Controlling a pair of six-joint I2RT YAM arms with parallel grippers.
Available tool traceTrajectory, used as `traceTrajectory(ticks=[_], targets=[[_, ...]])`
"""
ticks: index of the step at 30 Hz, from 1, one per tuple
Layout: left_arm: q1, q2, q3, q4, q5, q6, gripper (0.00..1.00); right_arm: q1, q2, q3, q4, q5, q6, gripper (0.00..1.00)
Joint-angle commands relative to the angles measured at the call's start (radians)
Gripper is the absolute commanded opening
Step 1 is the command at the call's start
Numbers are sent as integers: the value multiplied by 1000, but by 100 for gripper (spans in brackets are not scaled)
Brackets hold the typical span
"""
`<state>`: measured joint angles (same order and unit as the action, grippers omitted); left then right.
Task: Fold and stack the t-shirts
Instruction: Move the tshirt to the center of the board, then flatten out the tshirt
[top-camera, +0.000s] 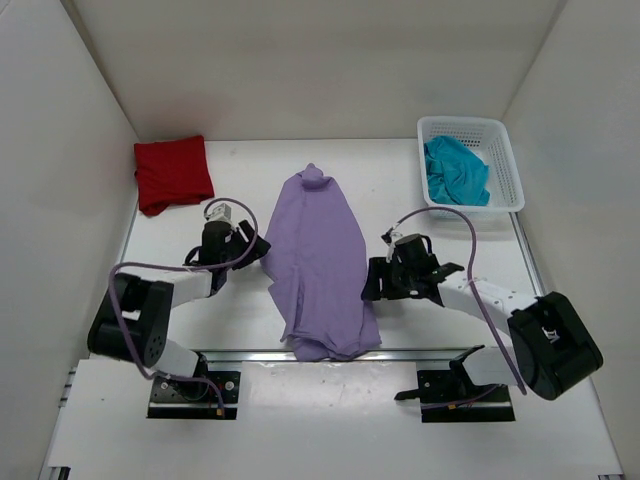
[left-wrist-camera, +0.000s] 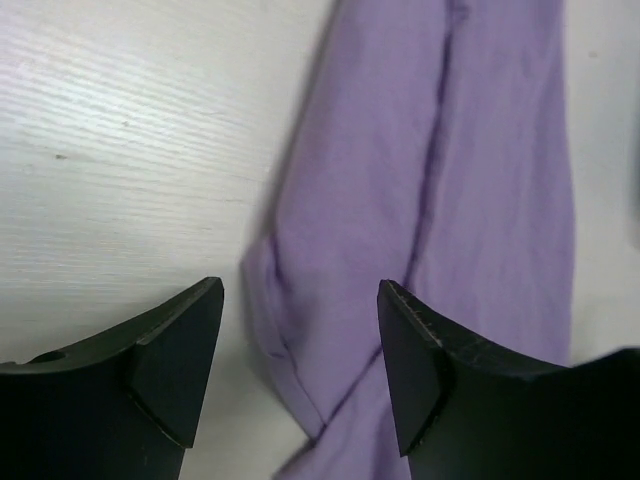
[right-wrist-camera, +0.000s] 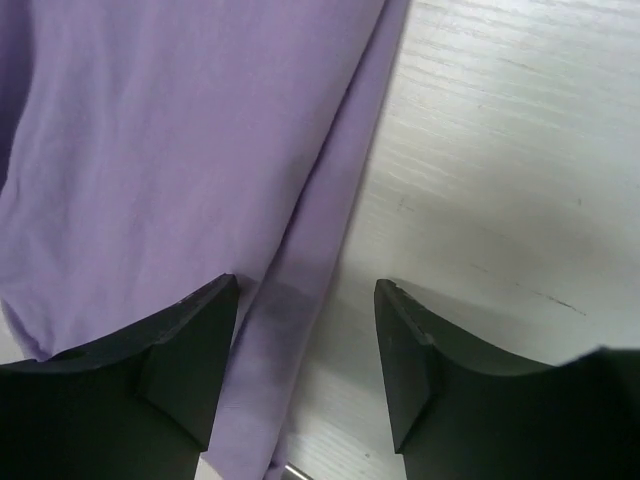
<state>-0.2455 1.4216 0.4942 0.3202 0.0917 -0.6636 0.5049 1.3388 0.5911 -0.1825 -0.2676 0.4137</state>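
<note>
At table centre lies the lavender t-shirt, lengthwise; left gripper and right gripper flank its long edges, fingers apart, clamping nothing. Red t-shirt folded at far-left corner; teal t-shirt in the mesh basket, far right.

top external: fixed high above and behind both arm bases, facing down and forward, far enough to take in the whole table and walls on three sides, bases along bottom edge

left wrist: riding on left arm, very near the tabletop, looking down past left gripper onto left edge of lavender shirt plus bare wood to the left

right wrist: same close downward look past right gripper, onto shirt's right edge plus bare wood to the right

shared: lavender shirt in all three, whole only from top, opposite edges in the two wrist views
</note>
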Motion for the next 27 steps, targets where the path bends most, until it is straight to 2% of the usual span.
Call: traceTrajectory(ticks=[1,3,4,5,6,8,10,13,18,20,23,24,27], targets=[[6,81,59,26,28,-1,72,-20,-61,-78,152,-31,56,55],[6,129,67,58,72,-16,66,-20,-59,-123,202,-77,72,53],[3,151,69,98,83,-24,61,-25,-56,-148,250,-128,91,45],[2,167,73,117,95,-33,53,-26,-56,-152,271,-143,99,40],[2,187,84,123,117,-47,46,-31,-46,-160,305,-189,115,30],[2,206,89,167,147,-71,24,-49,-26,-152,337,-216,134,10],[2,153,87,165,137,-93,14,-87,5,-114,373,-252,126,0],[-6,-29,86,73,56,-51,0,-112,40,-7,351,-231,103,0],[40,-338,78,-128,25,-7,0,-172,160,215,304,-194,53,0],[14,-445,78,-209,-24,21,0,-189,258,400,208,-139,8,0],[-53,-525,23,-280,-59,36,8,-218,396,643,97,-87,-45,0],[-51,-532,-23,-288,-66,24,9,-235,452,686,68,-79,-50,0],[-9,-540,-124,-239,-55,1,10,-267,613,1002,-39,-72,-55,0]])
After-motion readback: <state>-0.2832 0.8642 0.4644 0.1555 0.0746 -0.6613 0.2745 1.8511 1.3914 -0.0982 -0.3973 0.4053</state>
